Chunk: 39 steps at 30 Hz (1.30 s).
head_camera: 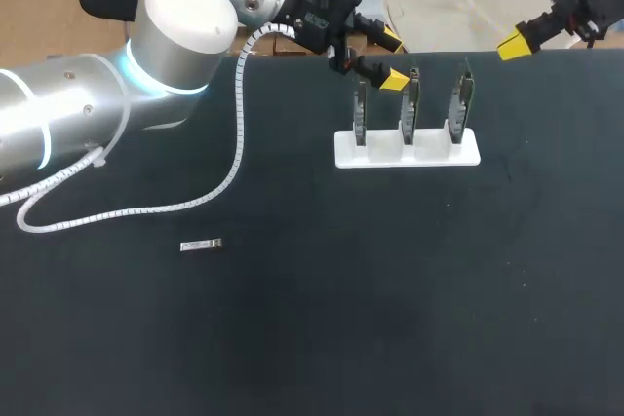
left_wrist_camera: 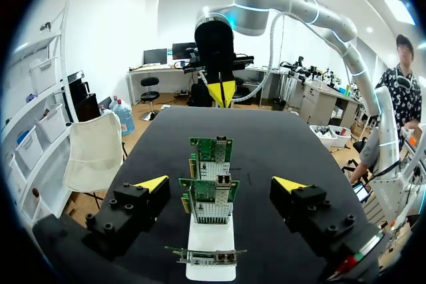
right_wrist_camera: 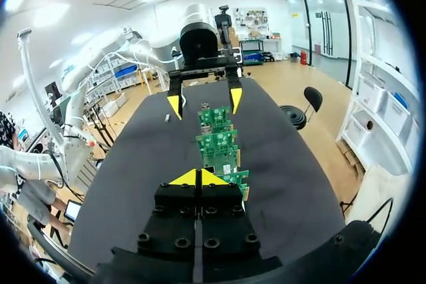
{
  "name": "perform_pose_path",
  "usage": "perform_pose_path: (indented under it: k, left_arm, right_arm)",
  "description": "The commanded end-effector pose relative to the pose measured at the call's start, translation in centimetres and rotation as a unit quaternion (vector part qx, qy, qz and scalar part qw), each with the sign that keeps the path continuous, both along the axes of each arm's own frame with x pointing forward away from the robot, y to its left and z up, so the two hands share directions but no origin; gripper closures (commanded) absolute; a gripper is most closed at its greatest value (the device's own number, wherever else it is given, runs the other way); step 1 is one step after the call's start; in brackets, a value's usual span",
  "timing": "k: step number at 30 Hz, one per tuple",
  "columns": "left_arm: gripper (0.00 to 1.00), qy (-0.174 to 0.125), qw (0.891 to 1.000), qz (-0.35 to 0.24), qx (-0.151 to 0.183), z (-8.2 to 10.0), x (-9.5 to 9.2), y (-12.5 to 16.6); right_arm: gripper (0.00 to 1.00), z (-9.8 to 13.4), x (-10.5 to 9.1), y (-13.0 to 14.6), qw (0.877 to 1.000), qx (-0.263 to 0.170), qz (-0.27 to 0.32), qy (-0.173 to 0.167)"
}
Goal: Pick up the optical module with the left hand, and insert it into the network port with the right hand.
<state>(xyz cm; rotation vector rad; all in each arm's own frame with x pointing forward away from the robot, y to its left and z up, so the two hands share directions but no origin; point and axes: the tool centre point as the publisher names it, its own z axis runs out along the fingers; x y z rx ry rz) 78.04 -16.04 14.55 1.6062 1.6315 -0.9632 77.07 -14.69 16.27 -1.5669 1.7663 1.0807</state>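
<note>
The optical module (head_camera: pixel 202 245), a small silver bar, lies alone on the black table (head_camera: pixel 322 328), left of centre; the right wrist view shows the module (right_wrist_camera: pixel 167 118) far ahead, beside my left arm. Three network cards (head_camera: pixel 409 109) stand upright in a white stand (head_camera: pixel 408 150) at the back. My left gripper (head_camera: pixel 392 60) hovers open just behind the stand's left end, nothing between its fingers; in its own view the left gripper (left_wrist_camera: pixel 221 184) frames the cards (left_wrist_camera: pixel 212 197). My right gripper (head_camera: pixel 515 44) is shut and empty at the table's far right edge; the right wrist view shows this gripper (right_wrist_camera: pixel 198 177) in line with the card row (right_wrist_camera: pixel 219 144).
A white coiled cable (head_camera: pixel 146 209) from my left arm loops through the air above the table. The stand and cards are the only upright obstacle. Black tabletop stretches wide in front of the stand and to the module's right.
</note>
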Motion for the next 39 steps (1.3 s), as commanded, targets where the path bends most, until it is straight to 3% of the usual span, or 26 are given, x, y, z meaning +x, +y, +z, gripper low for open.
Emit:
perform_pose_path:
  k: [1,5,6,7,35,39]
  left_arm:
    - [0.0,0.002,1.0,-0.002,0.002,0.05,0.25,-0.1]
    - [0.0,0.002,1.0,-0.002,0.002,0.05,0.25,-0.1]
    - [0.0,0.002,1.0,-0.002,0.002,0.05,0.25,-0.1]
    - [0.0,0.002,1.0,-0.002,0.002,0.05,0.25,-0.1]
    - [0.0,0.002,1.0,-0.002,0.002,0.05,0.25,-0.1]
    - [0.0,-0.022,1.0,-0.011,-0.01,1.02,0.5,-0.28]
  right_arm:
    - [1.0,-0.04,-0.47,-0.04,1.0,0.0,-0.006,-0.003]
    - [1.0,-0.01,-0.42,0.01,1.0,-0.001,-0.011,-0.001]
    - [0.69,-0.01,-0.4,0.06,1.0,-0.002,-0.013,0.0]
    - [0.0,-0.01,-0.4,0.06,1.0,-0.002,-0.013,0.0]
    - [0.0,-0.01,-0.4,0.06,1.0,-0.002,-0.013,0.0]
    - [0.0,-0.01,-0.4,0.06,1.0,-0.002,-0.013,0.0]
